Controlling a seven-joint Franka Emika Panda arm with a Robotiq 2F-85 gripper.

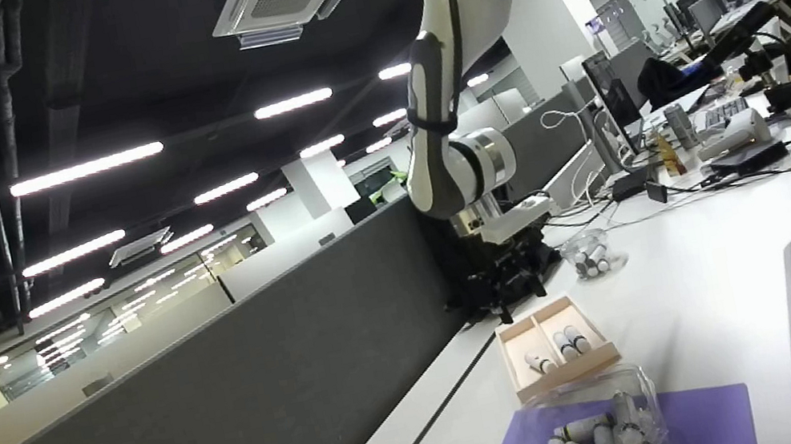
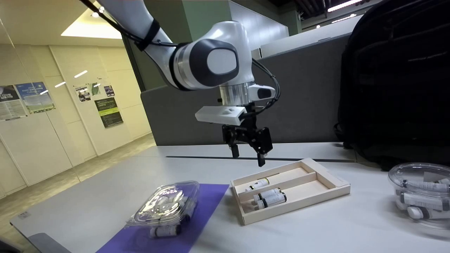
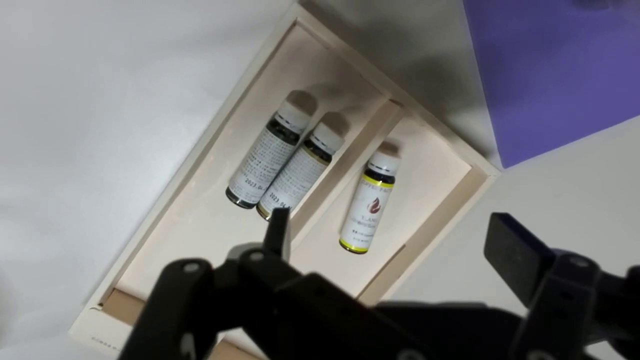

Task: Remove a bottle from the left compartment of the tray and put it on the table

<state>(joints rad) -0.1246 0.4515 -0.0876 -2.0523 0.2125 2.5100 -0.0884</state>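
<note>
The tan wooden tray (image 1: 570, 372) (image 2: 299, 208) (image 3: 200, 245) lies on the white table (image 1: 720, 262) (image 2: 299, 232) (image 3: 100, 125), split in two by a divider. One bottle with yellow bands (image 1: 540, 363) (image 2: 258, 184) (image 3: 367, 205) lies alone in one compartment, the left one in an exterior view. Two white-labelled bottles (image 1: 571, 341) (image 2: 270, 198) (image 3: 263, 160) lie side by side in the other compartment. My gripper (image 1: 522, 301) (image 2: 248, 156) (image 3: 399, 245) is open and empty, above the tray. In the wrist view one finger overlaps the pair's near end; the other is outside the tray wall.
A purple mat (image 1: 707, 419) (image 2: 211, 203) (image 3: 555, 75) beside the tray bears a clear plastic box (image 1: 586, 428) (image 2: 165, 207) with several bottles. A round clear tub (image 1: 587, 253) (image 2: 422, 196) of bottles stands beyond the tray's other end. A black backpack (image 2: 397, 88) and grey partition (image 2: 302, 98) stand behind.
</note>
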